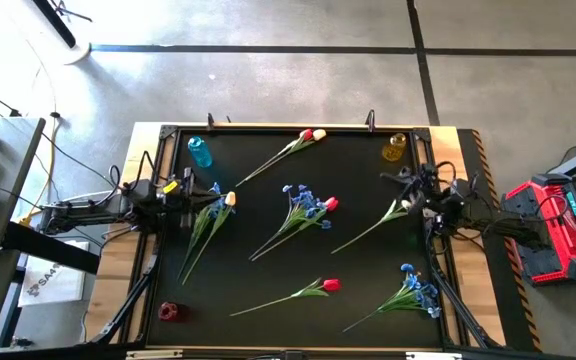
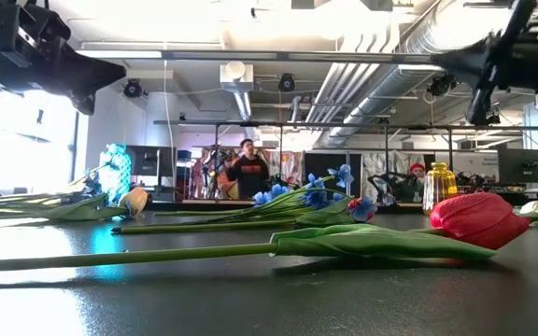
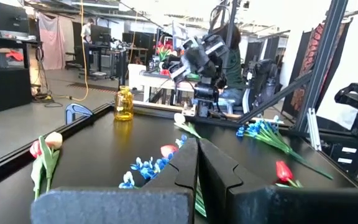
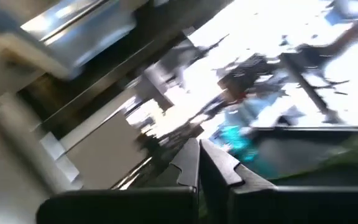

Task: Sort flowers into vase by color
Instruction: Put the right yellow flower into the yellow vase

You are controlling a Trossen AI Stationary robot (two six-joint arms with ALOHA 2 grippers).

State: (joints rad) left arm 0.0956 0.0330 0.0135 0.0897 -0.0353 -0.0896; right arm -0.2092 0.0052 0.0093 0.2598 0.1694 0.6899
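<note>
The left gripper is at the left edge of the table, with its fingers pressed together and nothing between them. Just beside its tip lies a bunch with a blue spray and a cream tulip, the stems running toward the front edge. The blue vase stands near it, at the back left corner.

The right gripper is at the right edge, also closed and empty; its wrist view is blurred and shows the two fingers meeting. A cream tulip lies just beside it, with the stem going toward the table's middle. The yellow vase stands near it, at the back right corner.

In the middle, between both grippers and apart from each, lie a blue spray and a red tulip together. Near the back edge lies a pair of one red and one cream tulip. Toward the front lies a single red tulip, and a second blue spray is at the front right. A red vase is at the front left corner.

In the low view, a person stands in the room behind the table.
</note>
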